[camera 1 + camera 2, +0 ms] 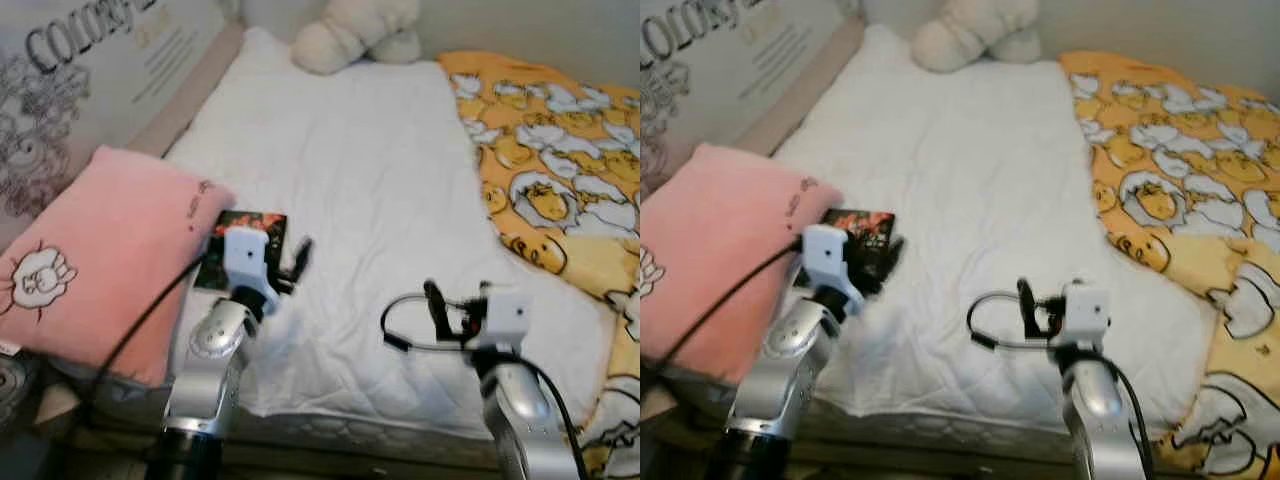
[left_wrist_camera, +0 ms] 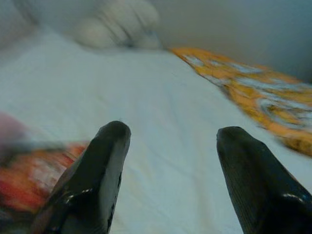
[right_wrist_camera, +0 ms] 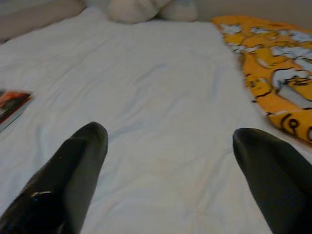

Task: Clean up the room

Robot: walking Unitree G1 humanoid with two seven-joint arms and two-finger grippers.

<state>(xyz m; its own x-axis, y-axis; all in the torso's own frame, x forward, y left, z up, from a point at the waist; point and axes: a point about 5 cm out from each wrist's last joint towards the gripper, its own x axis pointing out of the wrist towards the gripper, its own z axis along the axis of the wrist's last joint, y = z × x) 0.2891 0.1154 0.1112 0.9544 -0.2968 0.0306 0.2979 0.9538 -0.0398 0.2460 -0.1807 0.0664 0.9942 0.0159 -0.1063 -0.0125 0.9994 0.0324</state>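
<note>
A dark red and black book [image 1: 262, 222] lies flat on the white bed sheet [image 1: 360, 160], its left edge against a pink pillow [image 1: 100, 250]. My left gripper [image 1: 292, 262] hovers just above the book's near right corner. It is open with nothing between its fingers, and the book [image 2: 29, 180] lies beside one finger in the left wrist view. My right gripper [image 1: 438, 305] is open and empty over the near middle of the sheet, well to the right of the book [image 3: 12, 105].
A cream plush toy [image 1: 355, 30] sits at the far end of the bed. An orange blanket with yellow figures [image 1: 560, 170] covers the right side. A large printed board [image 1: 80, 80] leans along the left. The bed's near edge runs below my arms.
</note>
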